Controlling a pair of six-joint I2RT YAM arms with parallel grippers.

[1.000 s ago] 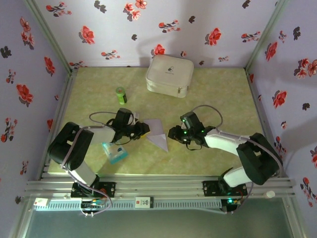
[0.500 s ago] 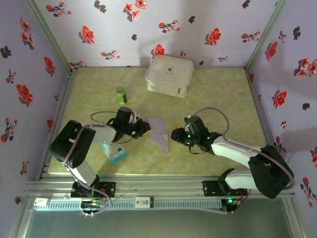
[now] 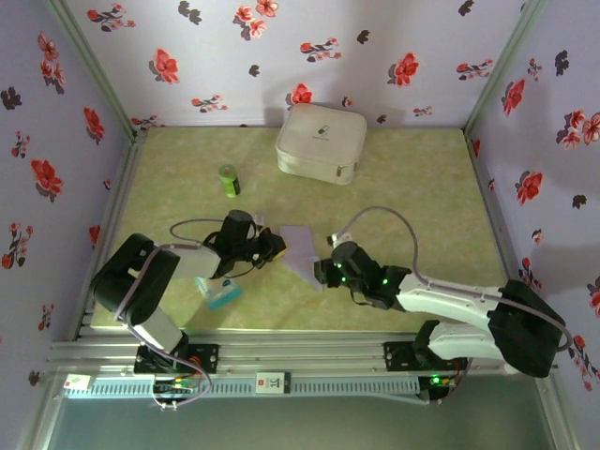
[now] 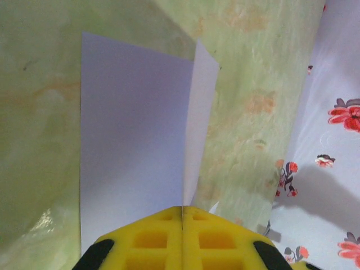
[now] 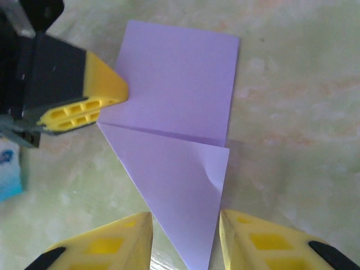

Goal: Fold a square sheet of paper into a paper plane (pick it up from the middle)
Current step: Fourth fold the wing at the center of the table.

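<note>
moved: right end effector [image 5: 185, 236] slides up to the square sheet of paper [image 5: 177, 84], jaws parted around its folded tip | left end effector [image 4: 183, 219] clenched on the crease edge, middle of tabletop [image 3: 422, 187] | step: nose fold, likely | next: press crease flat

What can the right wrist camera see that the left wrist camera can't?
Right wrist, not left wrist: the open right pincer on either side of the pointed tip of the paper, the whole folded triangle flap, and a bit of the blue packet.
Left wrist, not right wrist: the flowery wall.
Both: the lavender paper lying on the green table, and the left pincer, shut on the paper's edge.
</note>
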